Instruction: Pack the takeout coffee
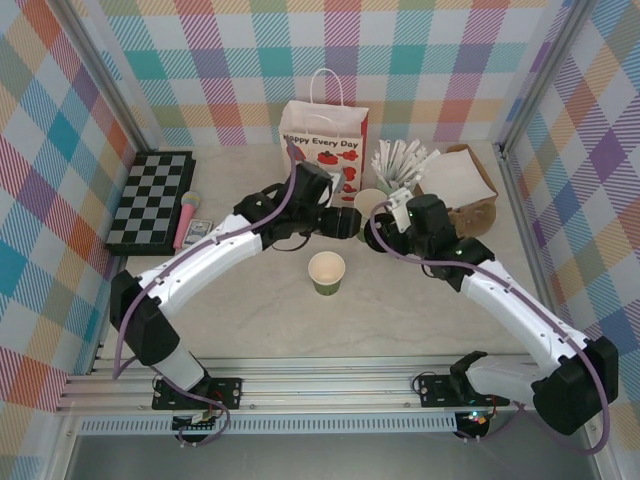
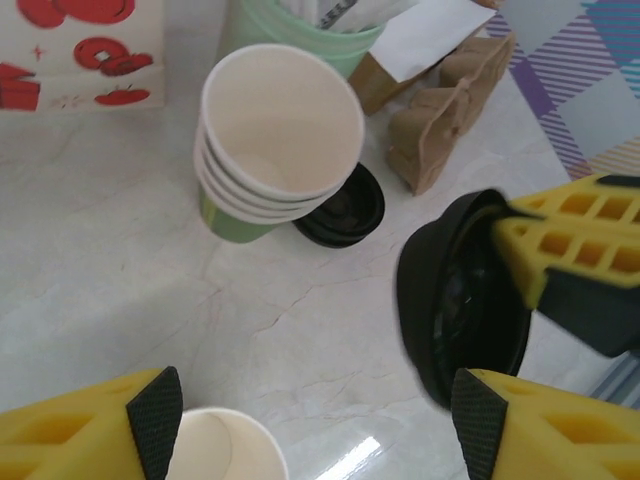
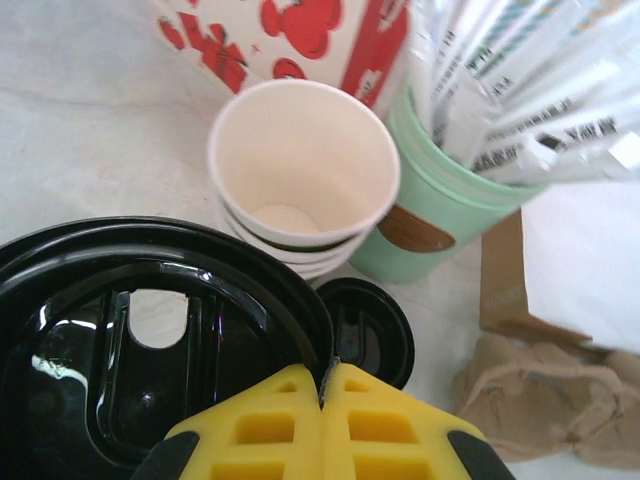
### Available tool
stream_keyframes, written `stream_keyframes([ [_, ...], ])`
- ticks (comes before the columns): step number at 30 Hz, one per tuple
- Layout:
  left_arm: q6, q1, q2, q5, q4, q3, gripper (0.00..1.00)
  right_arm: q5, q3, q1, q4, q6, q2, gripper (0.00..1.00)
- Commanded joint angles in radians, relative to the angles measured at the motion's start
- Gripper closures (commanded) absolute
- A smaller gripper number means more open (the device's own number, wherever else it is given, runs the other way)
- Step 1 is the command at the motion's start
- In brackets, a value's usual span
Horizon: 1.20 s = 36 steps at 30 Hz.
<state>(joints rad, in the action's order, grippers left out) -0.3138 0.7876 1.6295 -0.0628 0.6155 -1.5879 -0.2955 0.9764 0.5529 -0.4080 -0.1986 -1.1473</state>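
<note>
Top view: the takeout coffee cup (image 1: 326, 272), lidless and empty, stands alone on the tabletop (image 1: 250, 320), nearer the arm bases (image 1: 195, 385) than the stack of cups (image 1: 370, 204). Left wrist view: left fingers (image 2: 150, 420) released, gripping nothing; right fingers (image 2: 575, 240) clenched on a black lid (image 2: 455, 300) beside the stack. Right wrist view: the stack's top cup is empty; the mint cup (image 3: 430, 200) just beside it holds white wrapped sticks (image 3: 520, 80).

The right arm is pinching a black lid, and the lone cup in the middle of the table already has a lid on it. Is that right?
Not quite. The right gripper does pinch a black lid, but the lone cup in the middle of the table has no lid: the top view shows its open mouth and cream inside.
</note>
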Motion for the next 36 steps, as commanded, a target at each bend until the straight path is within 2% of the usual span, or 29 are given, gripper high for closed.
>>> stream_keyframes([
  [1,0.073,0.031,0.047,0.006,0.099,-0.068,0.29,-0.027,0.07,0.04,-0.008,-0.09,-0.014,1.0],
  [9,0.127,0.038,0.116,0.047,0.154,-0.154,0.43,-0.053,0.134,0.104,-0.022,-0.093,-0.069,1.0],
  [13,0.13,0.038,0.125,0.052,0.142,-0.158,0.58,-0.068,0.155,0.119,-0.041,-0.087,-0.093,1.0],
  [17,0.131,0.038,0.146,0.048,0.138,-0.168,0.79,-0.074,0.174,0.129,-0.063,-0.066,-0.114,1.0],
  [22,0.12,0.039,0.161,0.035,0.126,-0.173,0.95,-0.07,0.191,0.132,-0.073,0.011,-0.111,0.98],
  [24,0.098,0.038,0.155,0.066,0.116,-0.165,1.0,-0.104,0.219,0.129,-0.09,0.151,-0.104,0.8],
  [26,0.069,0.038,0.141,0.107,0.093,-0.144,1.0,-0.147,0.256,0.112,-0.147,0.353,-0.096,0.55],
  [27,0.051,0.038,0.131,0.123,0.072,-0.128,1.0,-0.16,0.277,0.098,-0.199,0.475,-0.094,0.49],
  [29,0.018,0.038,0.107,0.137,0.027,-0.093,1.0,-0.152,0.3,0.07,-0.287,0.702,-0.087,0.47],
  [31,-0.012,0.038,0.084,0.153,-0.022,-0.054,1.0,-0.137,0.301,0.07,-0.331,0.862,-0.083,0.47],
  [36,-0.064,0.038,0.027,0.198,-0.135,0.036,1.0,-0.064,0.292,0.071,-0.314,1.009,-0.111,0.51],
])
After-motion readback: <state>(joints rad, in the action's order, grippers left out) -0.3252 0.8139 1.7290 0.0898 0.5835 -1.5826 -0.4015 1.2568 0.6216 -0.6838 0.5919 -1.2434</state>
